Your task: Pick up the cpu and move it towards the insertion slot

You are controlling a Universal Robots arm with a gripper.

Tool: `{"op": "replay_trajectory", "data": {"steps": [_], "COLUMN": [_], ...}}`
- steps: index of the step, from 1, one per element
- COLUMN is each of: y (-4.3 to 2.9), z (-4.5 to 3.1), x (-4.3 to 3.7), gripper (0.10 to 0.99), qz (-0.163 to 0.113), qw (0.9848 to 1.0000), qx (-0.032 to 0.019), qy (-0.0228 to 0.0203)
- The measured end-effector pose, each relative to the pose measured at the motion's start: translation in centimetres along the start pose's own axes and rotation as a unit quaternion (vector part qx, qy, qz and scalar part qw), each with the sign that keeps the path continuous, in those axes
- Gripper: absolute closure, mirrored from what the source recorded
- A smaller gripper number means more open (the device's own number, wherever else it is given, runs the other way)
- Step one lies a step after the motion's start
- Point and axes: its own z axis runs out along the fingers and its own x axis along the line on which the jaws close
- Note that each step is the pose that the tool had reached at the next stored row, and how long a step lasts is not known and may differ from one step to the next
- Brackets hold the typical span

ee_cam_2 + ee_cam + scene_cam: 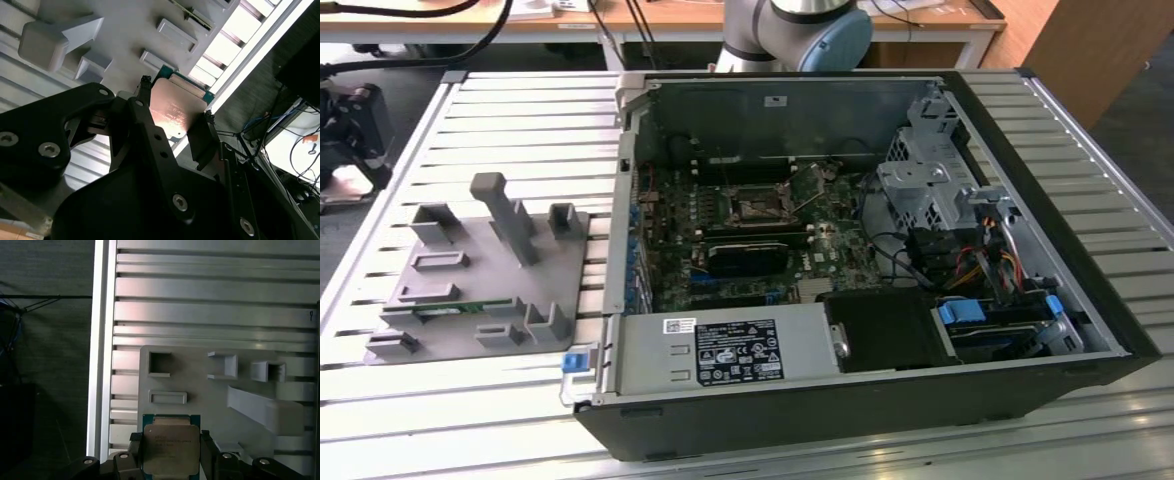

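The end effector [171, 444] pinches the cpu [171, 455] between its two black fingers [135, 452], one on each side edge. The cpu looks small, light, stiff and smooth on top, so it may slip; the edges seem the safe place to hold. Just past the end effector lies the grey holder plate [200, 385] on the slatted tabletop [215, 290]. The insertion slot [758, 207] sits well apart, inside the open computer case [854, 420].

Both wrist views close on cpu [171, 450] [175, 112]
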Motion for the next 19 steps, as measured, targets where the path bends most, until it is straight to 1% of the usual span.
{"op": "replay_trajectory", "data": {"steps": [5, 8, 17, 19], "y": [0.07, 0.11, 0.41, 0.45], "z": [-0.87, -1.55, -3.27, -3.49], "x": [0.00, 0.01, 0.02, 0.02], "gripper": [0.545, 0.545, 0.545, 0.545], "qz": [0.000, 0.000, 0.000, 0.000], "qw": [1.0000, 1.0000, 1.0000, 1.0000], "qx": [0.0000, 0.0000, 0.0000, 0.0000], "qy": [0.0000, 0.0000, 0.0000, 0.0000]}}
